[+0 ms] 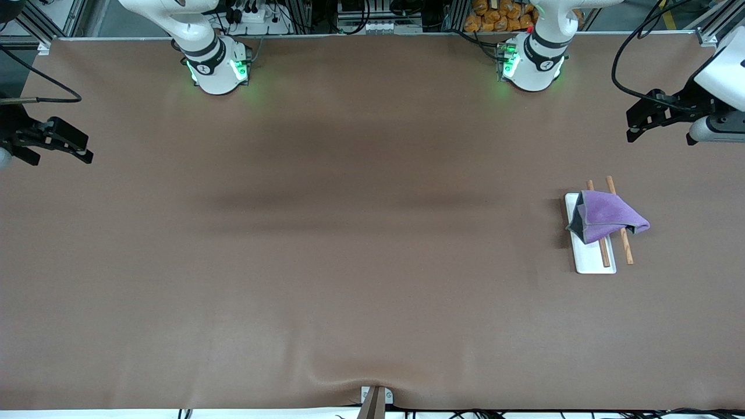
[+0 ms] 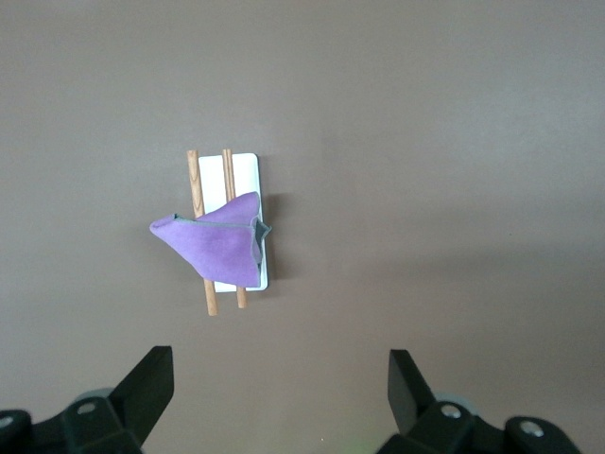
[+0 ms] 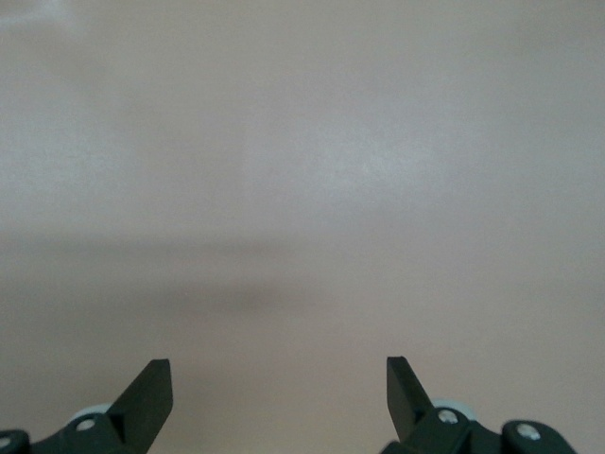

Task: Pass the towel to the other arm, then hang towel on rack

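The purple towel (image 1: pixel 608 216) with its dark grey edge lies draped over the two brown rods of the rack (image 1: pixel 593 262), which has a white flat base, toward the left arm's end of the table. The left wrist view shows the towel (image 2: pixel 217 248) on the rack (image 2: pixel 248 170) too. My left gripper (image 1: pixel 637 123) is open and empty, up in the air at the table's left-arm end, apart from the rack. My right gripper (image 1: pixel 81 148) is open and empty at the right arm's end, over bare table.
The brown table cover (image 1: pixel 349 233) is flat, with a small ripple by a clamp (image 1: pixel 375 398) at the edge nearest the front camera. The arms' bases (image 1: pixel 218 70) stand along the farthest edge.
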{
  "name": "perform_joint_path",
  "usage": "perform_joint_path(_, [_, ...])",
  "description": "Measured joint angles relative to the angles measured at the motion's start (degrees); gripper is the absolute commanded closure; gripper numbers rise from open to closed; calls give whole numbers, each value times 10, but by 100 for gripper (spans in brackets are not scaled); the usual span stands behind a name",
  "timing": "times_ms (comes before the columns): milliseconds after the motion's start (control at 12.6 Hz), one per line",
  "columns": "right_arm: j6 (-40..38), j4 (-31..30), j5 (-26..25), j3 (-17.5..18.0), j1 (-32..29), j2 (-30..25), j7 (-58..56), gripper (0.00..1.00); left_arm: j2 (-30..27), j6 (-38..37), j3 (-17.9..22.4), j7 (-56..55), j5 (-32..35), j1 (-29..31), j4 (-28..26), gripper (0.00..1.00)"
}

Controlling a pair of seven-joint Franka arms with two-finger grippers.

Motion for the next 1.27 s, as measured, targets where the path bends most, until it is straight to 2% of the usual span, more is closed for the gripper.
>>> perform_joint_path(397, [0, 0, 0, 0, 0, 1, 0, 0, -33, -1, 9, 0, 0, -1, -40, 0])
perform_joint_path(1271, [0, 0, 0, 0, -1, 1, 0, 0, -36, -1, 22, -70, 0, -9, -55, 0])
